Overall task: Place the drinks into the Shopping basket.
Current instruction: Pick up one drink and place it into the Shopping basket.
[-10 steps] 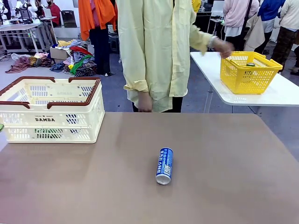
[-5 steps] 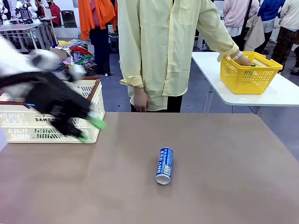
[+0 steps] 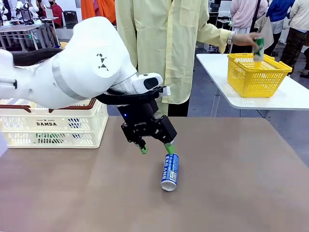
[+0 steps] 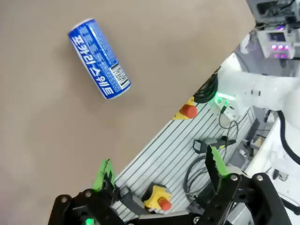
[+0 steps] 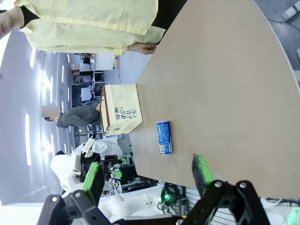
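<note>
Brown tabletop, shared with a person in a pale yellow shirt, was pictured with a slim blue-and-white metal can lying on its side near the middle. It was well apart from the large cream-white slotted plastic crate with the dark red-brown rim at the robot's left. The left gripper was held well above the can, its jaws spread wide with nothing between them. One green pad was seen overlapping the can's top edge in the front view, but well above it. The right gripper was likewise shown wide apart and empty, well apart from the can. A small green metal can was gripped in the person's hand above a smaller yellow mesh basket on a white side table.

Trouble was judged most likely from the blue can's posture. Lying on its round side, it could be sent rolling if a pad were brought down on it off-centre. A grip taken along its length rather than across it could be lost on the smooth metal. The green can could be dropped into the wrong basket.
</note>
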